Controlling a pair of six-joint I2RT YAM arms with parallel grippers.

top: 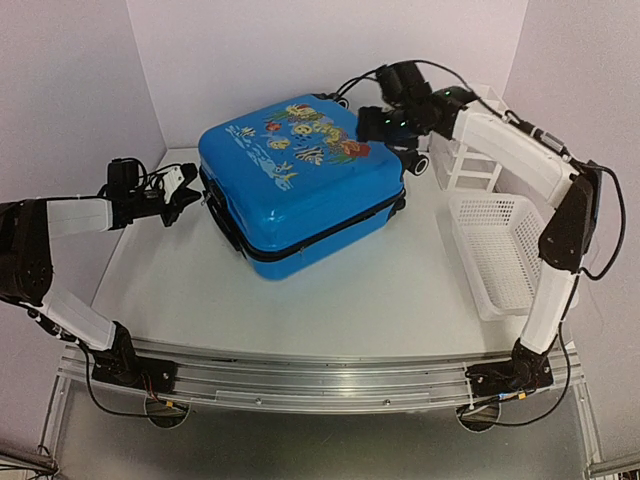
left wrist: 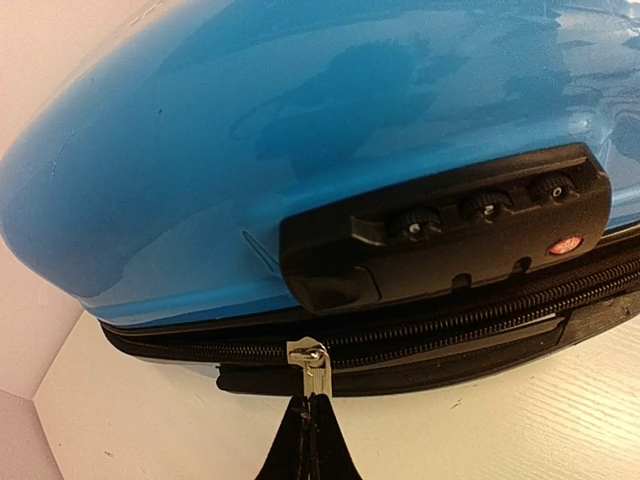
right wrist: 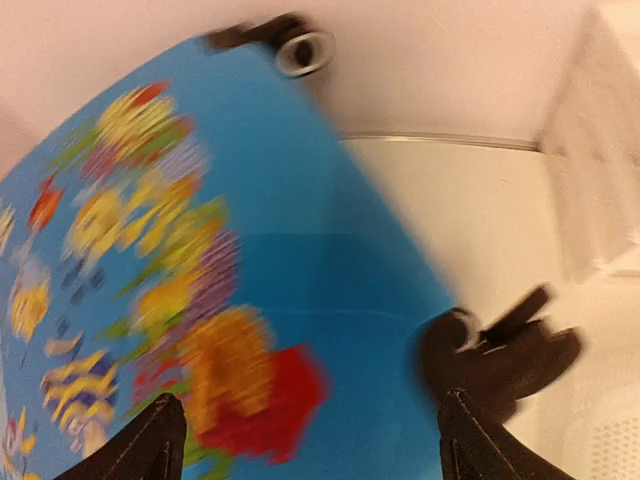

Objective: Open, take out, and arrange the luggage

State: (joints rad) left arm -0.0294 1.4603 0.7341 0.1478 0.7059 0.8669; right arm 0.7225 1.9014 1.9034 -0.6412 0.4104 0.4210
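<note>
Though blur smears the right wrist view, one bright blue hard-shell fish-print suitcase point(top: 300, 185) lies lid-up mid-table point(top: 350, 290). Two wheels point(top: 420, 163) and three lock dials point(left wrist: 485, 207) show. Left gripper point(left wrist: 308, 420) reaches level, clenched on silver zipper pull point(left wrist: 310, 360). Right gripper point(right wrist: 310, 430) is splayed, empty, arched over far corner. One white perforated basket point(top: 495, 250) sits right.

A white perforated basket point(top: 490, 250) lies beside a white organizer point(top: 472, 160).
</note>
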